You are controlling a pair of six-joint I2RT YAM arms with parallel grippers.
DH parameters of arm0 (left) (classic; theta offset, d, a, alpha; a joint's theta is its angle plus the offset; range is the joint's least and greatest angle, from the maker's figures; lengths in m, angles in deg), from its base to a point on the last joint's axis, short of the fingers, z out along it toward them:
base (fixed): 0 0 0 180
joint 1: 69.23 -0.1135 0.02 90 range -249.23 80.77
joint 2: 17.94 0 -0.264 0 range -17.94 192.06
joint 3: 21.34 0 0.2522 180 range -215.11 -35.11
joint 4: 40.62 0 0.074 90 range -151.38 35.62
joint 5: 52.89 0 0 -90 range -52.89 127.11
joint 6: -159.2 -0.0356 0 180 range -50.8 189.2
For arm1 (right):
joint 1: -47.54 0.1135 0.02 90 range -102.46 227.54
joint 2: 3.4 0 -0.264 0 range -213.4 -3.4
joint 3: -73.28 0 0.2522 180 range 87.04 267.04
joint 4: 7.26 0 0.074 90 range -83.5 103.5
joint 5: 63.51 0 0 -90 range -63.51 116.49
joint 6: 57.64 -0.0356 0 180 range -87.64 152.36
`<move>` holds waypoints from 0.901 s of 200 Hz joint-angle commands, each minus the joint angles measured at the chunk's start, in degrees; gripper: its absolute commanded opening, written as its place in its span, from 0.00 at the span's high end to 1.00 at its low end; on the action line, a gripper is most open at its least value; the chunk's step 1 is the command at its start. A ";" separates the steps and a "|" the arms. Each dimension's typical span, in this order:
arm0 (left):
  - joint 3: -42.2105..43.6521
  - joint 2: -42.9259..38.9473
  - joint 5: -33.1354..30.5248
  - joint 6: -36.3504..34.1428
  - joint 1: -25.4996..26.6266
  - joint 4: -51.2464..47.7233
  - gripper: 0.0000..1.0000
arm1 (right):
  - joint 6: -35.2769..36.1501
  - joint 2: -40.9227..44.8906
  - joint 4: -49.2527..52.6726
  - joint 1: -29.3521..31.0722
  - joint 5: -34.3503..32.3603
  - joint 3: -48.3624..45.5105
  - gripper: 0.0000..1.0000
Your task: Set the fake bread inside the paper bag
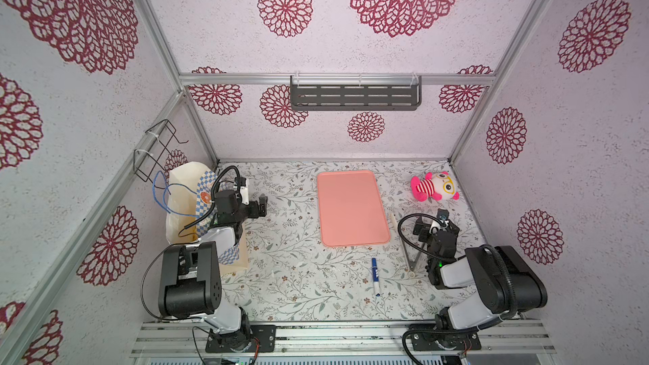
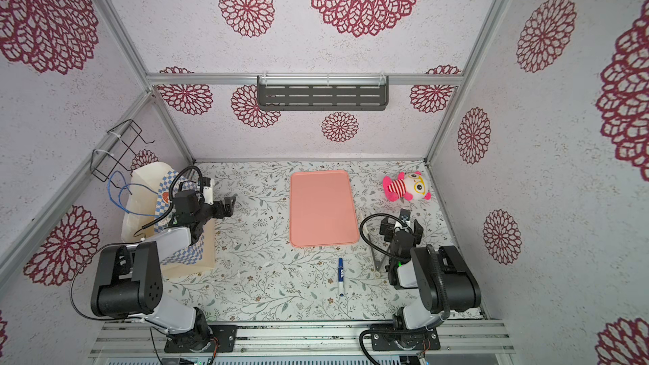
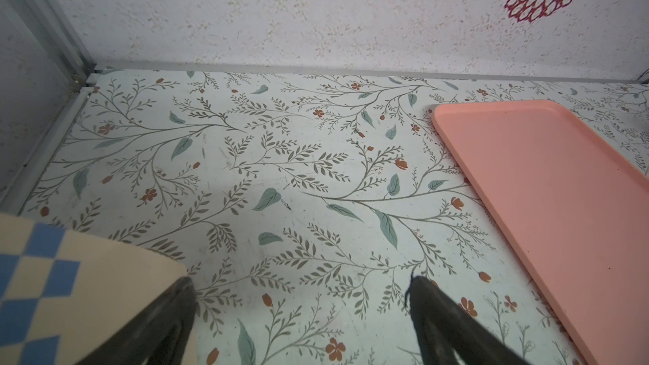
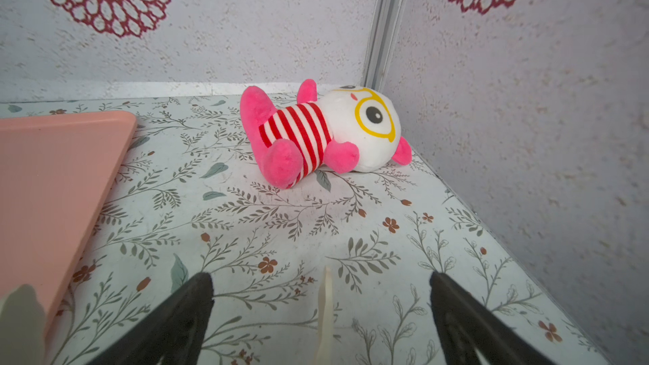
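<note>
A tall cream paper bag [image 1: 181,184] with blue-and-white checks and thin blue cord handles stands upright at the left edge of the floral-patterned table [image 1: 298,205], close to the side wall, its mouth open. What lies inside the bag I cannot make out.

The left gripper [image 1: 261,207] hangs just beside the bag, between it and the flat pink tray [image 1: 351,205], with its jaws spread wide and nothing in them. In the left wrist view one finger [image 3: 168,314] overlaps the bag's checked side; I cannot tell whether they touch.

The right gripper [image 4: 321,282] also gapes wide and empty, pointing toward a pink plush toy [image 1: 433,187] in a red-striped shirt, which lies in the far right corner. Metal tongs [image 1: 409,251] with cream tips lie beside the tray, partly under that gripper. A blue marker [image 1: 375,277] lies nearer the front.
</note>
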 commanded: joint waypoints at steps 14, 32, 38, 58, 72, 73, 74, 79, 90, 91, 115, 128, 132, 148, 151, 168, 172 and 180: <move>0.02 1.15 1.48 -1.64 -1.04 -1.56 0.02 | 1.02 0.27 -5.99 0.32 0.66 -1.03 0.01; 4.65 -1.44 -1.47 -0.79 -1.16 4.92 0.03 | 1.07 0.29 -4.18 0.41 -0.06 -0.08 0.01; 6.22 -2.12 -1.89 -0.89 -1.19 7.34 0.03 | 1.07 0.22 -3.46 0.56 -0.47 0.42 0.01; 8.17 -2.97 -2.98 -0.31 -1.17 10.29 0.03 | 1.26 0.08 -2.73 1.04 -1.45 0.77 0.01; 9.19 -3.30 -3.72 0.32 -1.28 11.90 0.03 | 1.26 0.09 -2.50 1.04 -1.48 0.95 0.01; 9.32 -3.36 -3.80 0.37 -1.33 12.08 0.03 | 1.22 0.09 -2.49 1.05 -1.55 0.96 0.01; 9.43 -3.39 -3.85 0.39 -1.31 12.22 0.03 | 1.20 0.09 -2.44 1.00 -1.54 1.01 0.01; 10.04 -3.49 -4.21 0.62 -1.37 13.13 0.03 | 1.10 0.17 -2.16 1.04 -1.50 1.11 0.01; 11.39 -3.90 -4.67 1.25 -1.75 15.31 0.03 | 1.08 0.11 -2.03 1.02 -1.57 1.18 0.01; 11.52 -3.92 -4.67 1.28 -1.78 15.59 0.03 | 1.04 0.10 -2.03 1.04 -1.55 1.16 0.01; 12.44 -4.03 -4.18 1.65 -2.03 17.40 0.03 | 1.16 0.12 -2.33 1.01 -1.54 0.94 0.01; 12.26 -3.82 -4.24 1.65 -2.03 17.31 0.03 | 1.26 0.09 -3.10 1.09 -1.45 0.51 0.01; 12.26 -3.84 -4.16 1.65 -2.13 17.32 0.03 | 1.30 0.09 -3.34 1.12 -1.39 0.47 0.01; 12.23 -3.78 -4.06 1.73 -2.13 17.27 0.03 | 1.37 0.09 -4.46 1.14 -1.20 -0.20 0.01; 12.23 -3.80 -3.95 1.74 -2.12 17.27 0.03 | 1.42 0.09 -4.87 1.14 -1.15 -0.39 0.01; 12.58 -3.90 -4.58 2.18 -2.09 17.63 0.03 | 2.02 -0.08 -7.49 1.22 -0.16 -1.61 0.01; 12.85 -4.02 -5.53 2.26 -2.21 18.05 0.03 | 2.29 -0.21 -8.25 1.22 0.35 -1.94 0.01; 14.18 -4.37 -7.92 3.07 -2.43 20.03 0.03 | 2.73 -0.41 -9.51 1.63 0.18 -2.48 0.01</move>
